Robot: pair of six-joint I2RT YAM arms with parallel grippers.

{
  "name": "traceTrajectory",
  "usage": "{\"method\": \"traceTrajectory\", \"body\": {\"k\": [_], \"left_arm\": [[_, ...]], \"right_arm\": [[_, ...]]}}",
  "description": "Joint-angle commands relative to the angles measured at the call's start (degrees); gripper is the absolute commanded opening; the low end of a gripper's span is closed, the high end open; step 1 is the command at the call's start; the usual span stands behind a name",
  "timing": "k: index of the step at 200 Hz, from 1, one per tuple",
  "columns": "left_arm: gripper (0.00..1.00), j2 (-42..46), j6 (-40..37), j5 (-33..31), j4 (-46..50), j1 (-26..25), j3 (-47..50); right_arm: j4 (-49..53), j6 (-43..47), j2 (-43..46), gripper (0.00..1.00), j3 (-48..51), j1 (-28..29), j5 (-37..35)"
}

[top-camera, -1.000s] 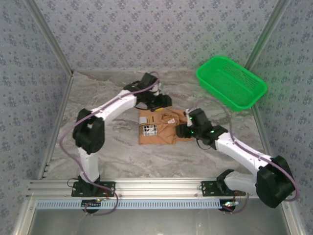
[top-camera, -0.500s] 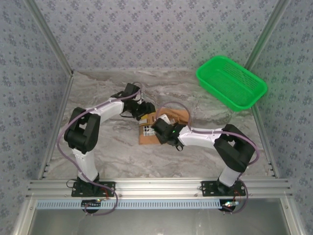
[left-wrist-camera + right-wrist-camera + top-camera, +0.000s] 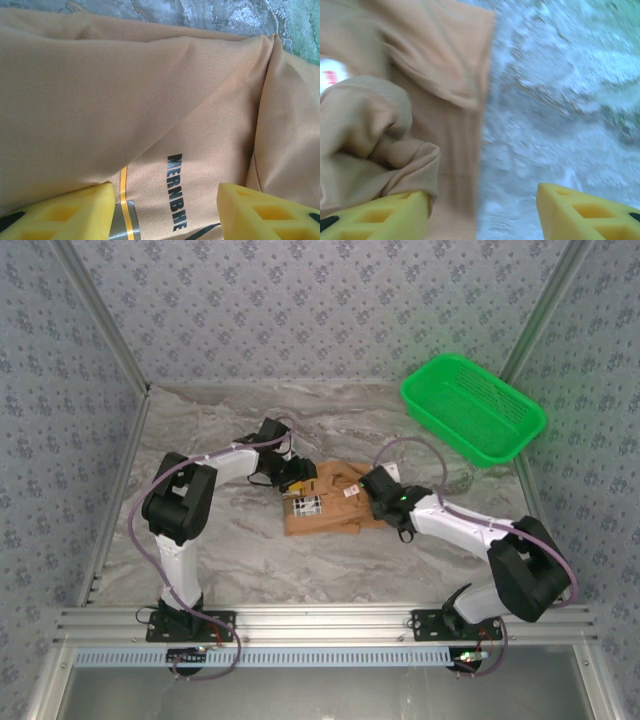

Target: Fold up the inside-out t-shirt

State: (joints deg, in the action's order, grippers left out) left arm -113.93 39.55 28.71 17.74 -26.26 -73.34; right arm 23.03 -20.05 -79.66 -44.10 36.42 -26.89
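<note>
The orange-tan t-shirt [image 3: 330, 522] lies folded into a small bundle at the table's middle, a printed patch facing up on its left half. My left gripper [image 3: 297, 477] hovers over the bundle's far left corner. In the left wrist view its jaws [image 3: 167, 215] stand open just above the cloth [image 3: 150, 100], with dark printed letters between the yellow fingertips [image 3: 65, 212]. My right gripper [image 3: 372, 488] is at the bundle's right edge. In the blurred right wrist view it [image 3: 482, 212] is open, straddling the shirt's edge [image 3: 452, 75], and bunched cloth touches its left fingertip [image 3: 375, 217].
A green mesh basket [image 3: 470, 410] stands at the back right corner. Patterned walls close in three sides of the marble table [image 3: 230, 540]. Both arms arch inward over the table's centre, their bases at the near rail.
The right arm swept left across the shirt, then came back to its right edge. The left gripper slid from the far edge toward the far left corner.
</note>
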Motion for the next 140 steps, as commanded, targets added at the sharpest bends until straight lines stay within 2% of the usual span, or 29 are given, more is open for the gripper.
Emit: {"method": "traceTrajectory", "body": {"k": [1, 27, 39, 55, 67, 94, 106, 140], "left_arm": [[0.56, -1.4, -2.3, -1.6, 1.1, 0.1, 0.1], [0.56, -1.3, -2.5, -1.4, 1.3, 0.1, -0.7], [0.56, -1.3, -2.6, -1.1, 1.5, 0.1, -1.1], [0.56, -1.1, -2.7, -1.1, 1.5, 0.1, -1.3], [0.56, -1.0, -2.8, -1.2, 1.6, 0.1, -1.2], [0.56, -0.9, -2.7, -1.4, 1.7, 0.1, -1.4], [0.56, -0.6, -2.6, -1.4, 1.7, 0.1, -1.4], [0.56, -0.7, -2.8, -1.9, 2.3, 0.2, -2.0]], "right_arm": [[4.0, -4.6, 5.3, 0.59, 2.7, -3.7, 4.8], [3.4, -5.9, 13.1, 0.62, 6.1, -5.2, 8.5], [-0.4, -4.5, 16.3, 0.67, 7.1, -5.0, 9.7], [-8.4, -1.4, 17.0, 0.71, 7.6, -4.3, 15.7], [-12.2, 1.2, 13.0, 0.74, 5.3, -3.7, 18.1], [-13.8, 8.9, 0.0, 0.8, -3.4, -1.8, 19.0], [-15.6, 11.8, -4.0, 0.82, -5.5, -1.8, 21.8], [-15.4, 17.6, -14.0, 0.85, -11.8, -1.4, 22.6]]}}
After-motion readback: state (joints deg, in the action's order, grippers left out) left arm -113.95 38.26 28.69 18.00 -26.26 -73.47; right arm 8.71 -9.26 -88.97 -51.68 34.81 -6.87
